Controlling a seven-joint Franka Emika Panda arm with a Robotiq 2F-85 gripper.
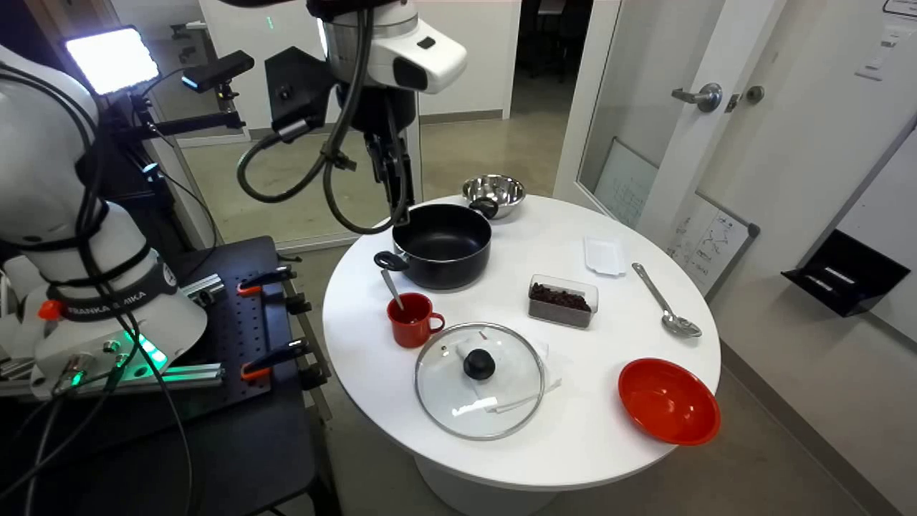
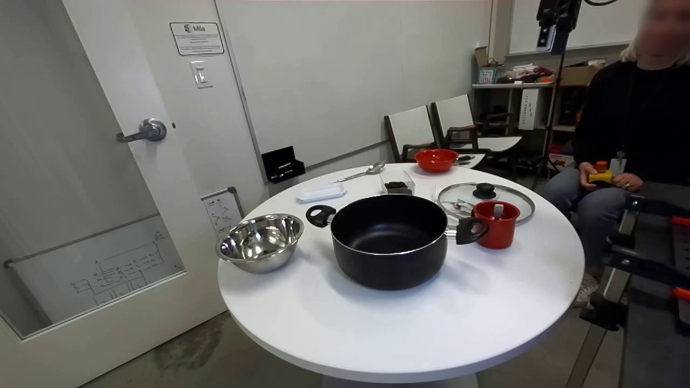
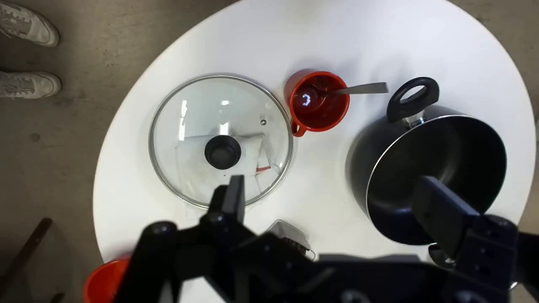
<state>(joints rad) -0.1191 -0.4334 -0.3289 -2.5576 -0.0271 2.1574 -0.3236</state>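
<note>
The gripper point(image 3: 332, 183) hung high over the round table point(image 2: 388, 323), its jaws spread wide with nothing between them. Seemingly among the nearest things below, the black pot point(image 2: 389, 267) stood upright on it, perhaps uncovered so its inside could be reached; it looked deep and dark, with a thin pale rim and looped handles on opposite sides. Near one handle, the red mug point(image 1: 410, 331) held a utensil point(image 3: 364, 89) leaning on its rim, apparently too long to lie inside. The glass lid point(image 1: 458, 387) lay just beside it, knob up, presumably for grasping. Farther off, a clear box point(image 1: 559, 314) kept dark bits point(image 1: 559, 296) together, a steel bowl point(image 2: 260, 242) stood beside the other handle, and the red bowl point(image 1: 670, 403) sat near the table's edge, probably out of the way.
</note>
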